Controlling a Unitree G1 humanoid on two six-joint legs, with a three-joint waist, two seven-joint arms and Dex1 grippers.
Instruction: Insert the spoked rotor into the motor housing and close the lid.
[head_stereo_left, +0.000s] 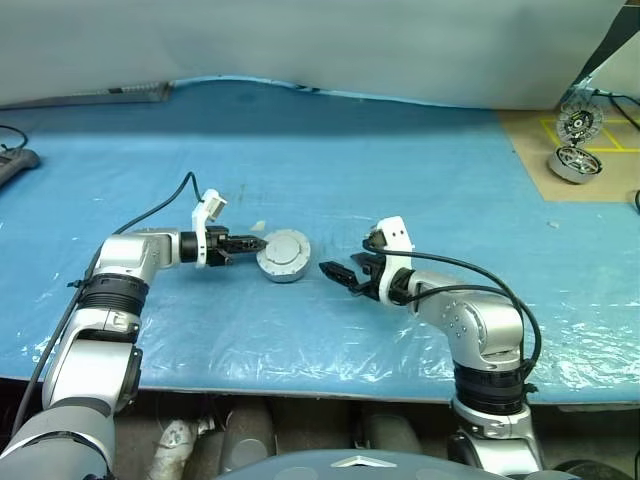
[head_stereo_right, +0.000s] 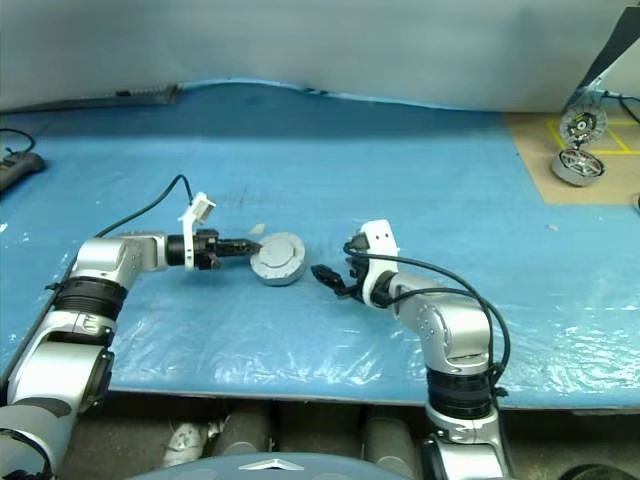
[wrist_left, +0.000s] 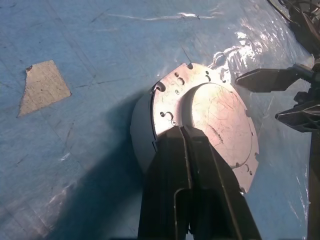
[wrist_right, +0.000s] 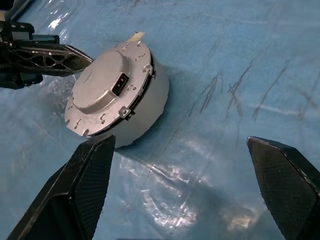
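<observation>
Lid (head_stereo_left: 284, 252) down on motor housing (wrist_right: 142, 107), left pincer (head_stereo_left: 246, 243) together (touching lid), right pincer (head_stereo_left: 338, 273) apart nearby

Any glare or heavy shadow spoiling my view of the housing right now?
Left wrist view: the round silver-grey metal motor housing casts a dark shadow on the blue plastic sheet, and its closed plain grey lid shines pale; left gripper hides part. Right wrist view: white glare streaks on the sheet by the housing, whose lid reads clearly. Head views: even light.
</observation>
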